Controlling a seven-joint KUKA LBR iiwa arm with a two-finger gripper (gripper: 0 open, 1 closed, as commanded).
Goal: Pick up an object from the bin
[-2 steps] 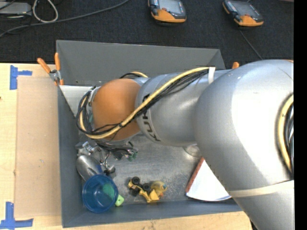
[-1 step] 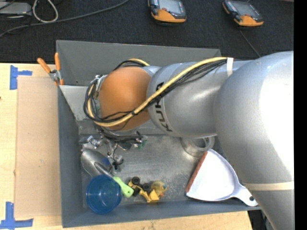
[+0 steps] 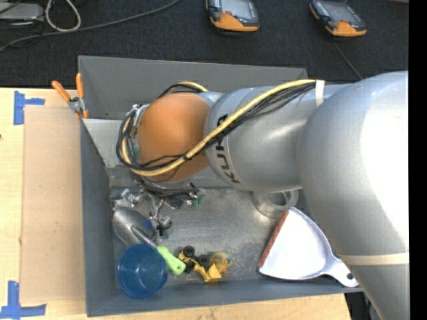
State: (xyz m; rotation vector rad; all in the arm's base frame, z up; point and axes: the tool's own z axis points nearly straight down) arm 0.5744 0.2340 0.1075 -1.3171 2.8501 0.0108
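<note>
My gripper (image 3: 160,213) hangs below the orange wrist cover, low over the left part of the bin. Right under and to the left of it lies a shiny silver rounded metal thing (image 3: 125,224). A blue plastic cup (image 3: 141,271) lies in the near left corner, just in front of the gripper. A light green piece (image 3: 173,262) lies against the cup's right side. Nothing shows held in the gripper.
A small yellow and black toy (image 3: 208,265) lies near the front wall. A white scoop with a red edge (image 3: 297,247) rests at the front right. A silver metal cup (image 3: 272,203) stands partly under the arm, which covers the back of the bin.
</note>
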